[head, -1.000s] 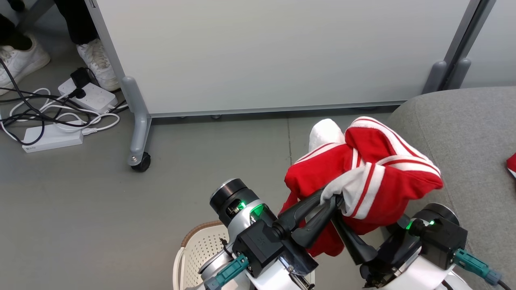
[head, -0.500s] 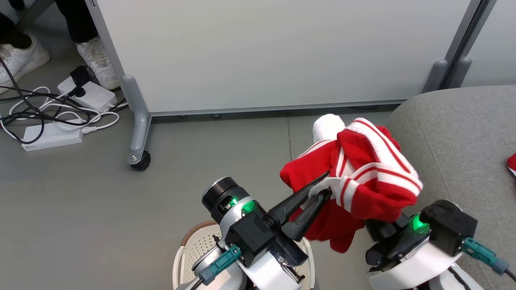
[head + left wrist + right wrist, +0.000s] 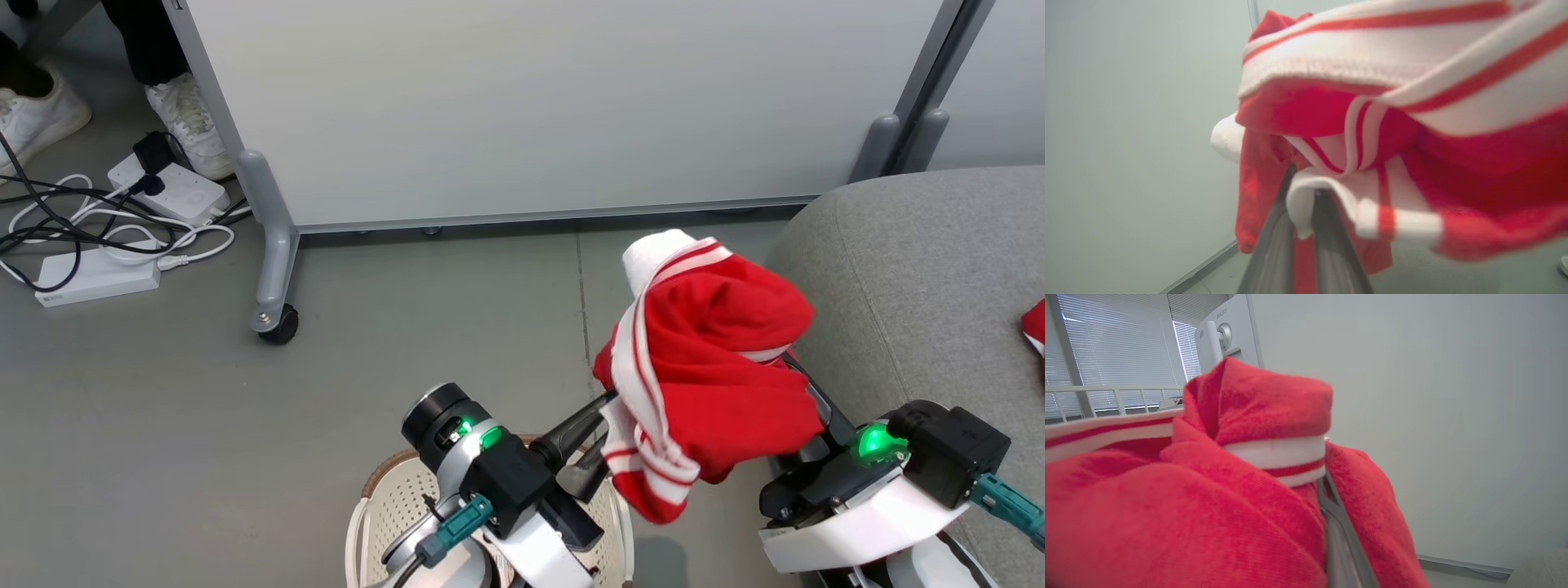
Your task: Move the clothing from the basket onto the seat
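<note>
The grey floor [image 3: 163, 425] carries the perforated white basket [image 3: 400, 510] at its near edge, standing upright. Toward the far left corner lie two white power strips [image 3: 96, 278] [image 3: 175, 189], close together and tangled in black and white cables [image 3: 122, 245]. Just beyond them stand a person's white shoes [image 3: 184, 122]. A partition's black caster [image 3: 282, 328] rests right of the strips. The grey seat [image 3: 922, 278] stands along the floor's right side, with a bit of red clothing [image 3: 1035, 322] lying toward its right edge.

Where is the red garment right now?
Head view, right of centre: the clothing is held up by both grippers, beyond and right of the basket, just left of the seat.
</note>
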{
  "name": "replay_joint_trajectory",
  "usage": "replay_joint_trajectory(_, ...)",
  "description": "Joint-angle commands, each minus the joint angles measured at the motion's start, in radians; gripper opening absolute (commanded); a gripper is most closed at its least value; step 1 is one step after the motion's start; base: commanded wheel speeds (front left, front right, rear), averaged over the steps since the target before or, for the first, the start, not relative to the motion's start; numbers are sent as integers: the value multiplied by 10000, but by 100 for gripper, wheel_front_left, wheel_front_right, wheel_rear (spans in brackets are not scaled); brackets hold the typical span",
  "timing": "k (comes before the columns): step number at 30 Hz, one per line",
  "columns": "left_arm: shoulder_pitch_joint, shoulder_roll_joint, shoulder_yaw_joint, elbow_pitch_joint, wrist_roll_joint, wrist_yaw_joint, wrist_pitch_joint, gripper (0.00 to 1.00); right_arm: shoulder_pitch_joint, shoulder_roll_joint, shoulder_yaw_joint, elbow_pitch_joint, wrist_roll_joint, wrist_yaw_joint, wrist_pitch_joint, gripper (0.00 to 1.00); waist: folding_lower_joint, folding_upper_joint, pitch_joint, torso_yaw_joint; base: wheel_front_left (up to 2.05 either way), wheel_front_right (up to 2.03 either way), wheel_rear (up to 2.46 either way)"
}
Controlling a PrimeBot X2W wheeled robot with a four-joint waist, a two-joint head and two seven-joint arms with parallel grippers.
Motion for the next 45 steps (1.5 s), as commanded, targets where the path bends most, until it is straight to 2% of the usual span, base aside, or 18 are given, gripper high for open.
replay_joint_trajectory(1,154,115,14,176,89,-20,0,0,-1,-8,-188,-13,72,-4,-28,0,0,0,20,-15,0,0,0)
replay_joint_trajectory(9,345,125,-766,513,205,-229,11,0,28,143,-298,135,52,-4,-49,0,0,0,94,-43,0,0,0)
replay_joint_trajectory(11,393,122,-770,474,173,-239,11,55,45,154,-336,170,103,-4,-49,0,0,0,109,-50,0,0,0)
replay_joint_trajectory(12,419,123,-758,445,145,-251,11,93,48,142,-376,183,127,-4,-49,0,0,0,114,-54,0,0,0)
replay_joint_trajectory(13,450,125,-731,435,143,-261,11,100,50,126,-434,191,152,-4,-49,0,0,0,119,-58,0,0,0)
replay_joint_trajectory(25,821,169,-304,762,571,-290,-1,100,627,103,-1904,457,-39,0,-37,0,0,0,77,-221,0,0,0)
replay_joint_trajectory(32,1053,407,-538,926,448,-296,-1,100,1050,222,-2478,779,-123,-1,-37,0,0,0,88,-325,0,0,0)
replay_joint_trajectory(45,1386,596,-942,1344,-187,-298,-1,100,1590,413,-2891,1509,-126,-1,-37,0,0,0,49,-302,0,0,0)
